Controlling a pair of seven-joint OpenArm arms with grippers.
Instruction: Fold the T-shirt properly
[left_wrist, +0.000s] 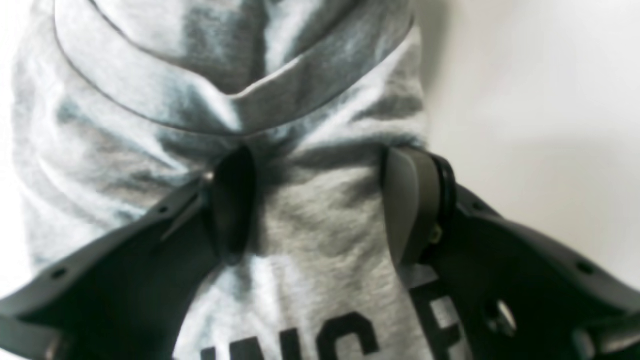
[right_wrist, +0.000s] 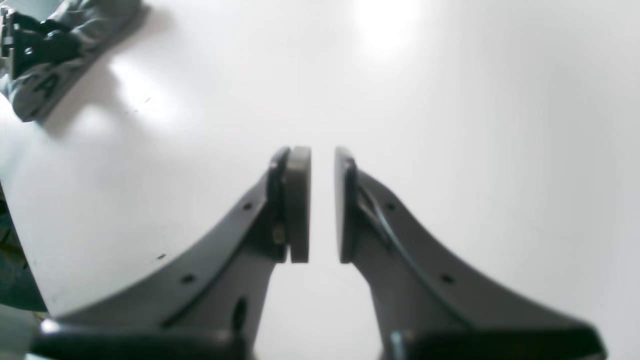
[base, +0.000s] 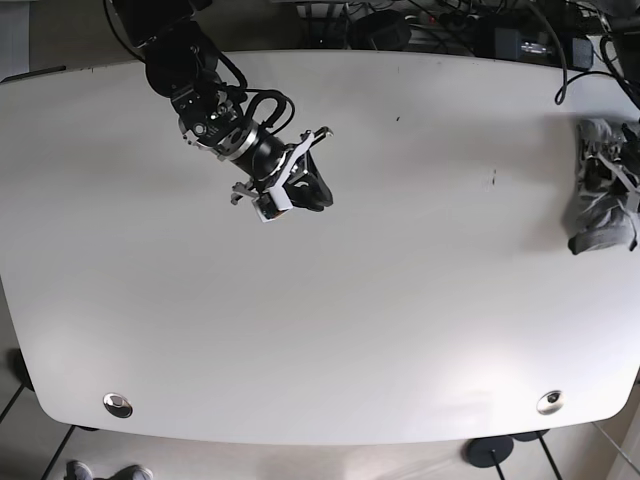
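Observation:
The grey T-shirt (left_wrist: 310, 220) with black lettering is bunched up at the far right edge of the table (base: 400, 300) in the base view (base: 595, 225). My left gripper (left_wrist: 320, 155) has its jaws wide around a thick bundle of the shirt's cloth, which fills the gap between the pads and looks raised, with a shadow beside it. The shirt also shows small in the right wrist view (right_wrist: 45, 85). My right gripper (right_wrist: 322, 150) is empty above bare table, its pads a narrow gap apart, far left of the shirt (base: 318, 195).
The white table's right edge runs just beside the shirt. Cables and power gear (base: 520, 35) lie along the back edge. Two metal fittings (base: 118, 404) sit near the front edge.

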